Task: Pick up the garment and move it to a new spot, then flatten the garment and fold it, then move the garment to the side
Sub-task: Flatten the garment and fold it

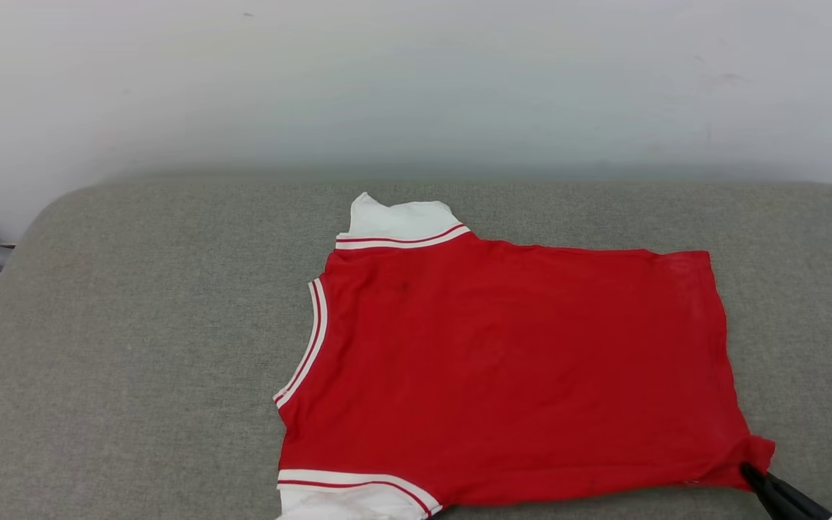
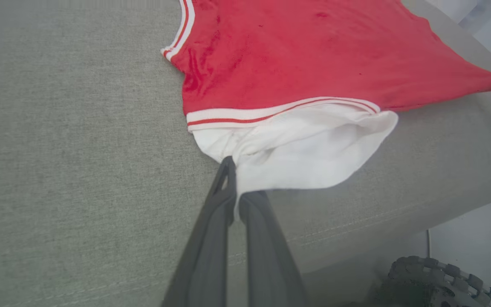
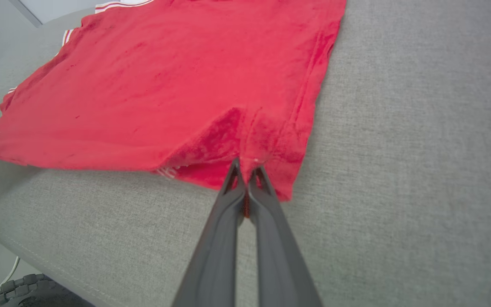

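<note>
Garment (image 1: 510, 361), near edge first: left claw (image 2: 233, 177) clamped on its white sleeve (image 2: 305, 157), right claw (image 3: 245, 167) clamped on the red hem corner (image 3: 271, 140). Beyond, it lies spread flat on the grey counter (image 1: 134, 325), the other white sleeve (image 1: 398, 217) farthest, toward the wall (image 1: 416, 87).

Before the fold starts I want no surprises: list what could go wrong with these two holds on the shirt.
1. The right hand pinches only a small hem corner of the garment; it may slip out on lifting.
2. The left hand grips the loose white sleeve, so pulling could stretch it rather than move the body.
3. Both holds sit near the front edge of the grey pad; a dropped side might slide off.
</note>
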Controlling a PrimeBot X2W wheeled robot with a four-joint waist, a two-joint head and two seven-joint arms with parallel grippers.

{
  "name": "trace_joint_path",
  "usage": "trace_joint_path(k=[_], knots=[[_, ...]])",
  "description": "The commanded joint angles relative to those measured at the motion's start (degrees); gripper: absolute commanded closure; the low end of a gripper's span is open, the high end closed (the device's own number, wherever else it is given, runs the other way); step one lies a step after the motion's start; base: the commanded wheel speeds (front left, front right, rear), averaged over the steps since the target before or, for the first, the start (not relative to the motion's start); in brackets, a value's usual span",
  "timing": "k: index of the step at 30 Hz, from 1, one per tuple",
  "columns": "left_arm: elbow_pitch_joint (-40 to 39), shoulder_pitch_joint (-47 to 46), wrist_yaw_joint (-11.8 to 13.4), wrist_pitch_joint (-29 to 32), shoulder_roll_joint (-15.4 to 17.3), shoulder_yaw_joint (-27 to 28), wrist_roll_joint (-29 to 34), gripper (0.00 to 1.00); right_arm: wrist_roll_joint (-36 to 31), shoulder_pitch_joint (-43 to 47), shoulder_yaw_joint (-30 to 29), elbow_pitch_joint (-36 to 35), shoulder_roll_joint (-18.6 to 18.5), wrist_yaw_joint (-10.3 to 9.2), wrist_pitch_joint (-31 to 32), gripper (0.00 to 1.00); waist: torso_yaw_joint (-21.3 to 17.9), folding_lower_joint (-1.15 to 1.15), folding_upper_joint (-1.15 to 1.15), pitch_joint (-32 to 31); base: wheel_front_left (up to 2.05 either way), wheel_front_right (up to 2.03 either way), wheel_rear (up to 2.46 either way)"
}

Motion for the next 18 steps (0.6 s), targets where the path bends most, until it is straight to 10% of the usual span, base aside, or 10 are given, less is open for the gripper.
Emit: trace_joint_path(k=[1, 18], knots=[[0.57, -2.32, -0.3, -0.78, -0.34, 0.14, 1.11, 1.0, -1.06, 0.68, -1.51, -0.99, 1.17, -0.09, 0.87, 1.0, -0.14, 0.01, -0.01, 0.39, 0.0, 0.0, 0.0], [10.92, -24.81, -6.15, -1.89, -1.64, -0.31, 8.79, 1.0, -4.5, -3.86, -9.53, -5.53, 5.65, -0.08, 6.26, 1.0, -2.75, 0.01, -0.01, 6.39, 0.0, 0.0, 0.0]])
